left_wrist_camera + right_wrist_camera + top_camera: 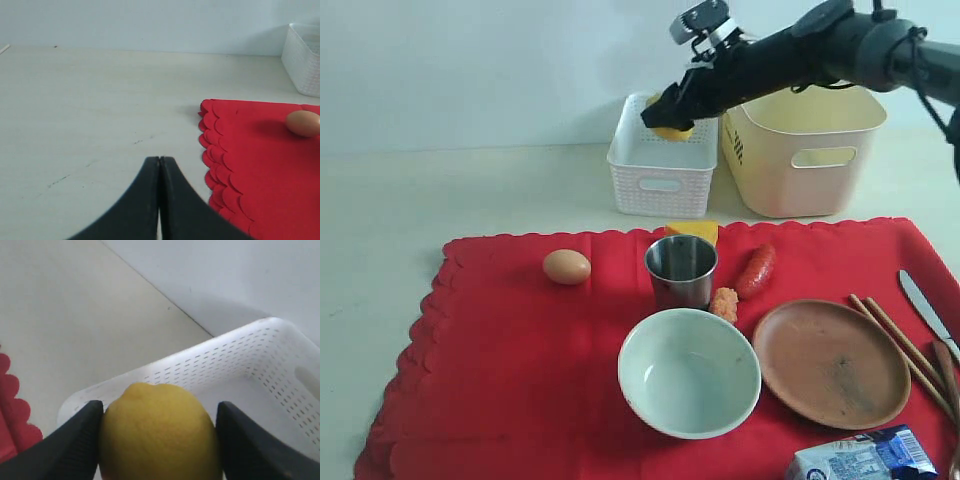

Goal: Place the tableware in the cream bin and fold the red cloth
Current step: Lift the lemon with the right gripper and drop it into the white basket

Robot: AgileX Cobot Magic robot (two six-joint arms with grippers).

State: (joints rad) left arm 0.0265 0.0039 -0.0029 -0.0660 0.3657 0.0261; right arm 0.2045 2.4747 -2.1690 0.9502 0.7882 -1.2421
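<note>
The red cloth (510,370) lies spread flat, carrying a pale bowl (689,372), a steel cup (681,270), a brown plate (831,362), chopsticks (900,345) and a knife (925,303). The cream bin (790,185) stands behind the cloth at right. My right gripper (665,120) hangs over the white lattice basket, shut on a lemon (160,435) held between both fingers (80,440). My left gripper (160,159) is shut and empty over bare table, just off the scalloped edge of the red cloth (260,160). It does not show in the exterior view.
The white lattice basket (662,170) sits left of the cream bin. On the cloth lie an egg (566,267), a sausage (756,270), an orange wedge (692,230), a small fried piece (724,303) and a blue-white carton (865,458) at the front right.
</note>
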